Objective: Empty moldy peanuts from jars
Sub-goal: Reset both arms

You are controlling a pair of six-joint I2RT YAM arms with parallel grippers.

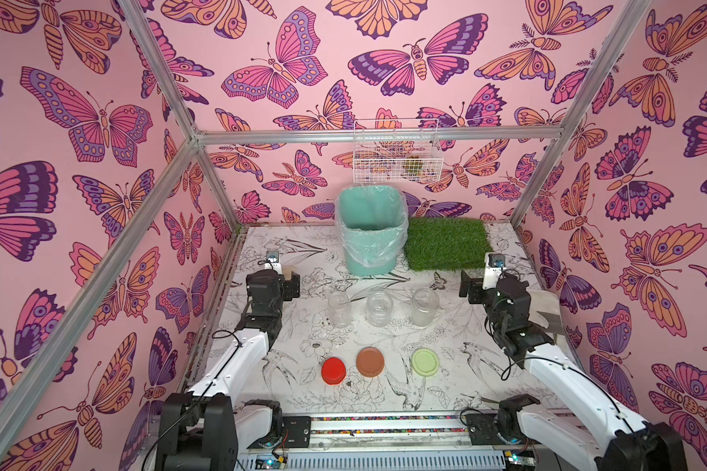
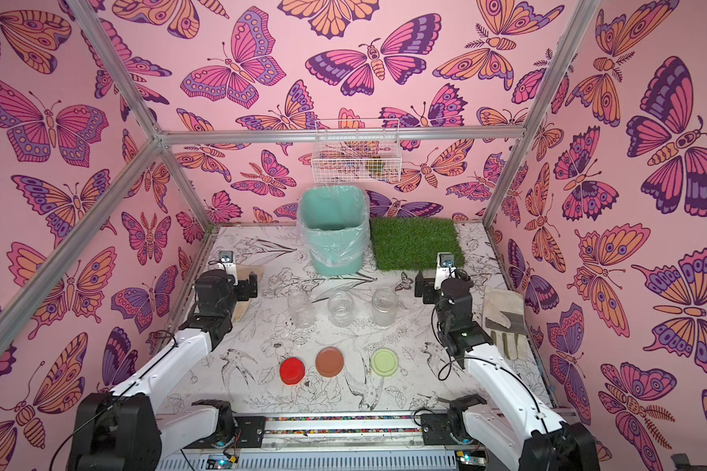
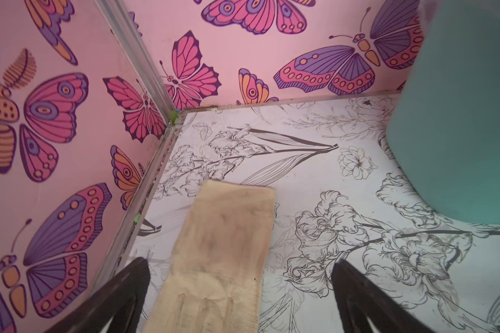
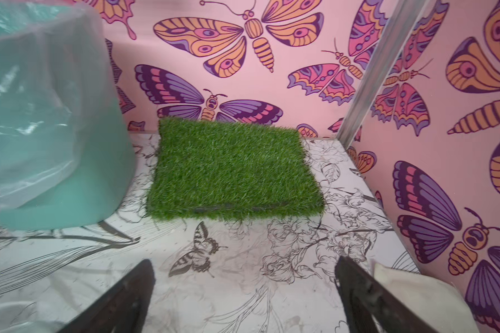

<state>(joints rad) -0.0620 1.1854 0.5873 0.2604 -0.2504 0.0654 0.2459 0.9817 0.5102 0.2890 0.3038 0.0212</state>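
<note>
Three small clear lidless plastic jars (image 1: 379,308), seemingly empty, look light, slick and squeezable, best pinched mid-wall; left claw (image 3: 240,271) and right claw (image 4: 244,271) hang spread, empty.

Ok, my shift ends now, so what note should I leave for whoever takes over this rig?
Left pincer: open, empty, over a glove near the side wall.
Right pincer: open, empty, at the opposite side.
Jars: all three upright in a row mid-table, uncapped, no peanuts visible inside.
Red lid, brown lid, green lid lie in a row nearer the base.
Bin stands behind the jars; its contents do not show.
Done: emptying looks finished. Left: probably only a check of the jars.
</note>
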